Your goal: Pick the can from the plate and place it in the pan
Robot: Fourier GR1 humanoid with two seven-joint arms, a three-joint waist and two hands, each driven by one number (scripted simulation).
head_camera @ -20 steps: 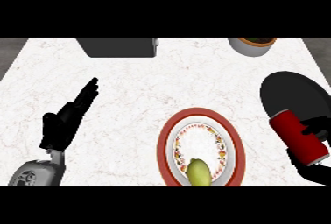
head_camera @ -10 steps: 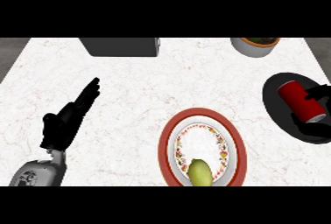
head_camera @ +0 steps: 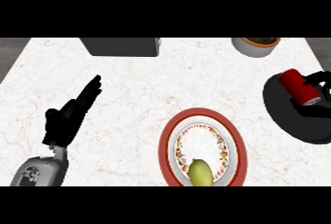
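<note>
Item, can (head_camera: 298,86): red, lying tilted over the black pan (head_camera: 291,122), right of and beyond the plate (head_camera: 165,146). I see my right hand (head_camera: 317,78) with fingers curled round it.
Item, left hand (head_camera: 66,117): left of the plate, fingers straight, resting.
Item, yellow-green fruit (head_camera: 199,172): on the plate's near part.
Item, grey box (head_camera: 123,46) and plant pot (head_camera: 256,47): beyond the plate at the desk's (head_camera: 161,78) far edge, blocking nothing.
Change: a second ago I held the can nearer, at the pan's near side.

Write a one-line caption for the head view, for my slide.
The right hand holds the red can over the black pan; the plate nearby bears only a green fruit; left hand rests open.
</note>
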